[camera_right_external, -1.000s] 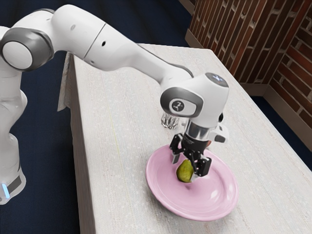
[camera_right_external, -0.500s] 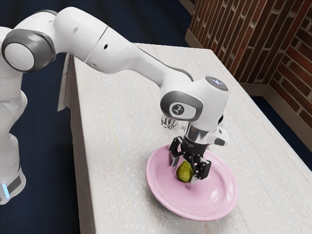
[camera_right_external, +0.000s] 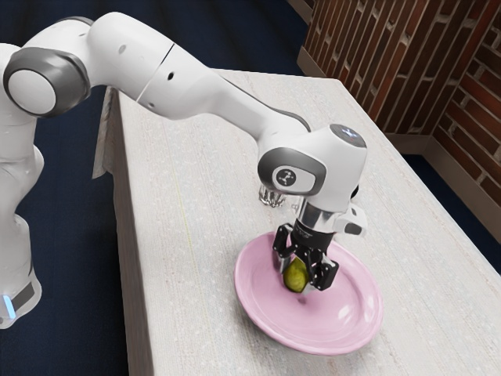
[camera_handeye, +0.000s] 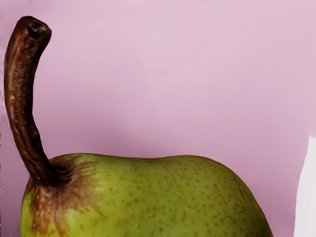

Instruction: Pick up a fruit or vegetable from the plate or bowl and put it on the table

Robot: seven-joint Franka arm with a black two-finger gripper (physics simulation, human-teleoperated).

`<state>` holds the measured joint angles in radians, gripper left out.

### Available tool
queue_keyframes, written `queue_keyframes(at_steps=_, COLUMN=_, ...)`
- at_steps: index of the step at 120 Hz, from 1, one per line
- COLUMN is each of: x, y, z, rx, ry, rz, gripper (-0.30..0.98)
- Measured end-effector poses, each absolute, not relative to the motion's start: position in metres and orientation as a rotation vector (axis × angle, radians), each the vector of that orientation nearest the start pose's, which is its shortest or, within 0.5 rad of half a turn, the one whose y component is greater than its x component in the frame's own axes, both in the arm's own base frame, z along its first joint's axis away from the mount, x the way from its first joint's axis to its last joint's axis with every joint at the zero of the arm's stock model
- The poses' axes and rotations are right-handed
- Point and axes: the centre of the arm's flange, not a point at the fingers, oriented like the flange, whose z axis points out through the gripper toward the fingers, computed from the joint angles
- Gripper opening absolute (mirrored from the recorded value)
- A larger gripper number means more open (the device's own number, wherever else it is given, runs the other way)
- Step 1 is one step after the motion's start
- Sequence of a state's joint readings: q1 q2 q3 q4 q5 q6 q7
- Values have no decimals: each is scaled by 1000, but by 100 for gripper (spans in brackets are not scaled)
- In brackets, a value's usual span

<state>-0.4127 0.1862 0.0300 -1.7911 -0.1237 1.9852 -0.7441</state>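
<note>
My gripper [camera_right_external: 297,274] is low over the pink plate [camera_right_external: 258,301] in the exterior view, its two fingers shut on the green pear [camera_right_external: 295,280] from opposite sides. The pear is down at the plate's inner surface; whether it touches the plate cannot be told. In the wrist view the pear [camera_handeye: 148,197] lies large across the lower part, its brown stem [camera_handeye: 22,103] curving away from one end, with the pink plate [camera_handeye: 197,74] behind it.
A clear glass-like object [camera_right_external: 272,196] stands on the pale table [camera_right_external: 196,196] just beyond the plate, partly behind the hand. Brick walls [camera_right_external: 383,63] rise past the table's far side.
My fingers have come together onto the pear, which has shifted slightly between them. The hand has barely moved, and the plate is where it was.
</note>
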Motion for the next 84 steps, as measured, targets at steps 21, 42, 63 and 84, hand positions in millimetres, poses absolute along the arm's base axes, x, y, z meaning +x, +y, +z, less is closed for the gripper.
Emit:
queue_keyframes(at_steps=21, x=613, y=-259, z=492, rx=-3222, ry=-653, rz=-109, gripper=33)
queue_keyframes(at_steps=42, x=697, y=-239, z=535, rx=-3209, ry=-767, rz=-469, gripper=40)
queue_keyframes(at_steps=63, x=776, y=-189, z=421, rx=-3182, ry=-884, rz=-597, gripper=37)
queue_keyframes(at_steps=84, x=804, y=-158, z=416, rx=-3186, ry=-900, rz=-842, gripper=43)
